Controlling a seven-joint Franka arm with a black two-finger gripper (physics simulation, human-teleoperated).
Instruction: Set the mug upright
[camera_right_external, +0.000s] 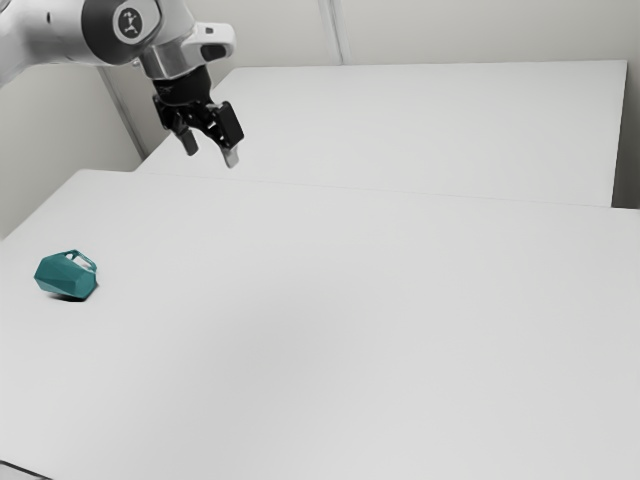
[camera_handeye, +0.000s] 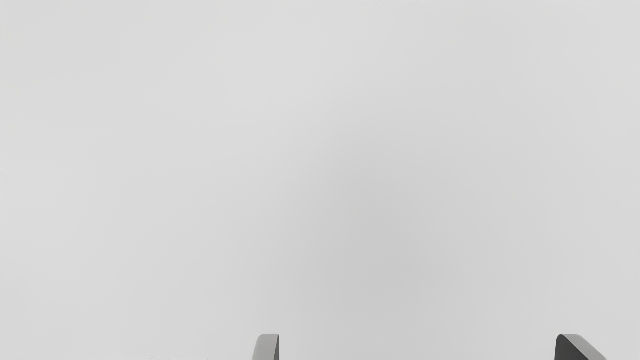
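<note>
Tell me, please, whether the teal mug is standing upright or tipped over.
Tipped over: the teal mug lies on its faceted side on the white table, with its handle toward the top.

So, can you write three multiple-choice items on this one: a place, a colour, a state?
1. Where is the mug in the exterior view? A) far right B) far left C) centre
2. Mug's colour? A) teal B) red C) yellow
3. How is the claw? A) shut on the mug B) shut, empty C) open, empty

1 B: it lies near that view's left edge.
2 A: its body and handle are teal.
3 C: a wide gap, nothing in it.
</note>
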